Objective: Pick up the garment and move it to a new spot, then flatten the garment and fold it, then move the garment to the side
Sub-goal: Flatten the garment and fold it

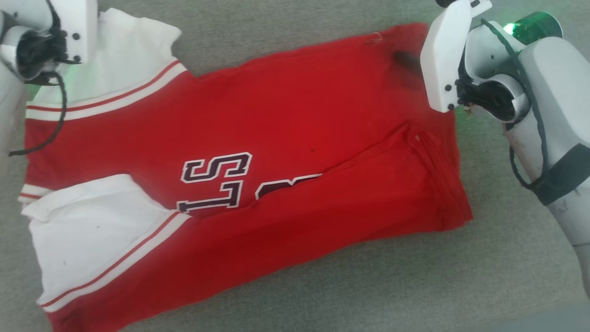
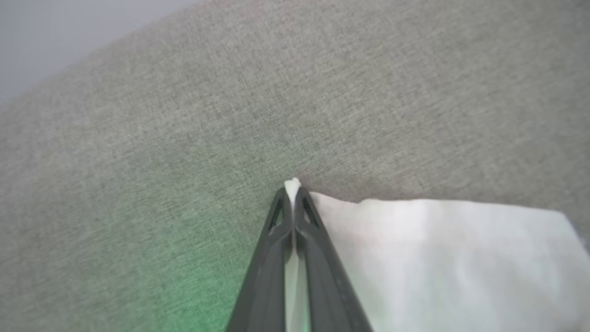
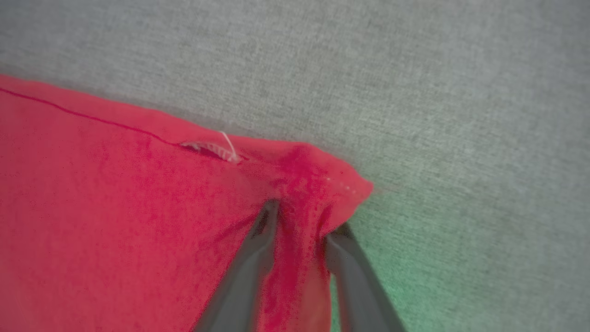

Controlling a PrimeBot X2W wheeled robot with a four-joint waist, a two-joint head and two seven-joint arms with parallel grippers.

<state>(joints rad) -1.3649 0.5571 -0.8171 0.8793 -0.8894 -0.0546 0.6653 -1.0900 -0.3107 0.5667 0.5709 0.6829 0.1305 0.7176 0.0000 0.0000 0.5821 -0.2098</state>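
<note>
garment (image 1: 295,133) flatten/fold | left gripper (image 2: 292,192): jaws clenching white corner (image 2: 415,244) | right gripper (image 3: 302,228): jaws gaping, straddling red corner (image 3: 341,184) | advising: seating cloth deep between jaws before lifting evenly

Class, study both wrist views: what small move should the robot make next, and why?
Probably close the right end effector: its fingers straddle the red corner of the garment, not yet pinching, while the left end effector is shut on the white corner.
</note>
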